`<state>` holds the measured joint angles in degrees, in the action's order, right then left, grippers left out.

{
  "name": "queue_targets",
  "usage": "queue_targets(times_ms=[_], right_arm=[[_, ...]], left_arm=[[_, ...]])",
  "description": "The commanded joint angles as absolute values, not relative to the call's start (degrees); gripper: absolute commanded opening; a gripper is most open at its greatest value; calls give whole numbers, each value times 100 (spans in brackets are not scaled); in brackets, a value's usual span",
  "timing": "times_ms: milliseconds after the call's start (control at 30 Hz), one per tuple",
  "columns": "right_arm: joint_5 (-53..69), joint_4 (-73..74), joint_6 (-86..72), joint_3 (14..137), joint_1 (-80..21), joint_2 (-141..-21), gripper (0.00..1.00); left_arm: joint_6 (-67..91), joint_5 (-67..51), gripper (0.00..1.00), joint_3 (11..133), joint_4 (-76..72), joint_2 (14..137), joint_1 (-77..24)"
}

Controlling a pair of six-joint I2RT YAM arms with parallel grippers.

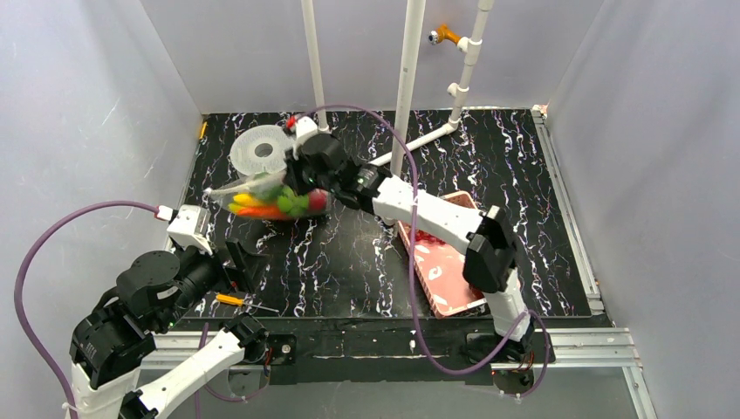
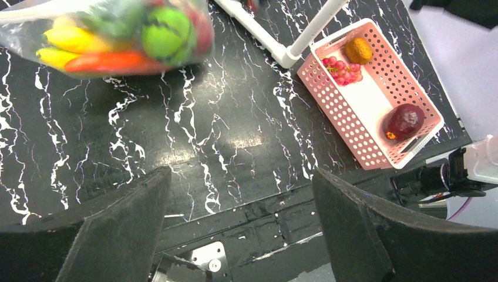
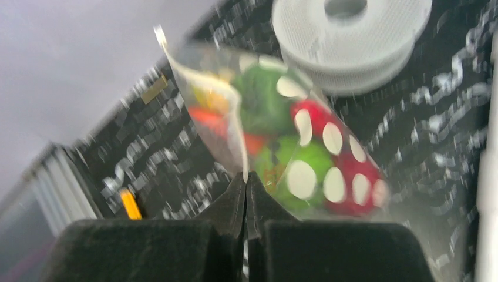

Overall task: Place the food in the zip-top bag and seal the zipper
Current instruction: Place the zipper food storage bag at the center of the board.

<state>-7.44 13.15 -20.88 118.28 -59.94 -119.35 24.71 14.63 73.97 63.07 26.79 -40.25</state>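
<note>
Blurring in my right wrist view smears the zip-top bag, so I cannot pick out the zipper as a strip of its own; I see only a thin clear edge rising from my right pincer toward the upper left. That pincer is pressed together on this edge, with the dotted body of the bag bulging just beyond and to the right of the fingertips. From above, my right wrist covers the bag's far upper corner, and my left wrist view cuts off its top and left end. The bag's long axis runs left to right across the table, its flat empty corner pointing left and the food packed toward the right end: yellow and orange pieces low, green and red beside them. I cannot tell whether its underside touches the table. It sits just in front of the spool. My left pincer hangs spread wide and empty, well apart from the bag, which lies ahead of it.
</note>
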Motion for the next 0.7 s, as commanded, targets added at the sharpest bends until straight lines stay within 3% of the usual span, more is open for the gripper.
queue_targets(times_ms=[0, 133, 333, 467, 667], right_arm=[[-219, 395, -1339, 9763, -5976, -10855, 1], [-109, -171, -967, 7781, -5977, -10055, 1], [-254, -291, -1075, 6272, -5973, -9262, 5], [-331, 217, -1241, 5926, -5975, -8682, 46], [-1063, 919, -1455, 5429, -5968, -6982, 83]], left_arm=[[2505, 1524, 89, 7446, 6270, 2670, -4045], [2542, 1430, 89, 7228, 6051, 2715, -4045], [2627, 1246, 89, 6940, 5566, 2941, -4051], [2637, 1256, 90, 6952, 5385, 3057, -4048], [2637, 1539, 90, 6882, 5166, 2881, -4051]])
